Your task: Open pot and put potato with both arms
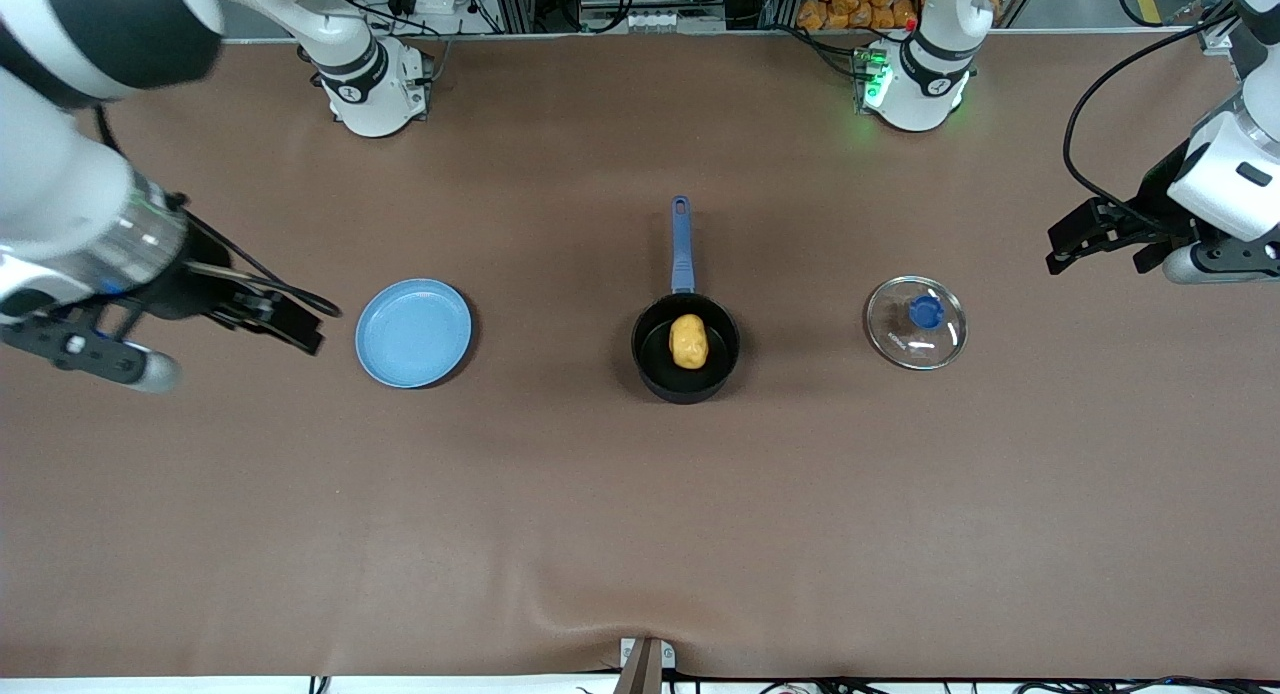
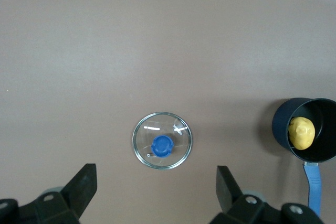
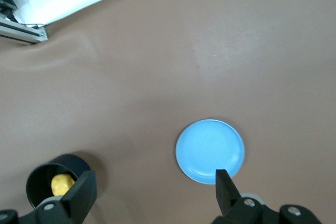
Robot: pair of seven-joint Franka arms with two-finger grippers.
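Observation:
The black pot (image 1: 652, 366) with its blue handle (image 1: 681, 244) stands uncovered at the table's middle. The yellow potato (image 1: 688, 341) lies inside it. The glass lid (image 1: 916, 322) with a blue knob lies flat on the table beside the pot, toward the left arm's end. My left gripper (image 1: 1095, 259) is open and empty, up over the table at the left arm's end. Its wrist view shows the gripper (image 2: 156, 177), lid (image 2: 162, 140), pot (image 2: 283, 124) and potato (image 2: 301, 132). My right gripper (image 1: 300, 329) is open and empty, beside the plate; its wrist view shows the gripper (image 3: 154, 181), pot (image 3: 42, 174) and potato (image 3: 62, 183).
A flat light-blue plate (image 1: 413, 332) lies empty beside the pot, toward the right arm's end; it also shows in the right wrist view (image 3: 210, 150). The brown table cover has a ripple near the front edge (image 1: 640, 614). The arm bases stand at the table's back edge.

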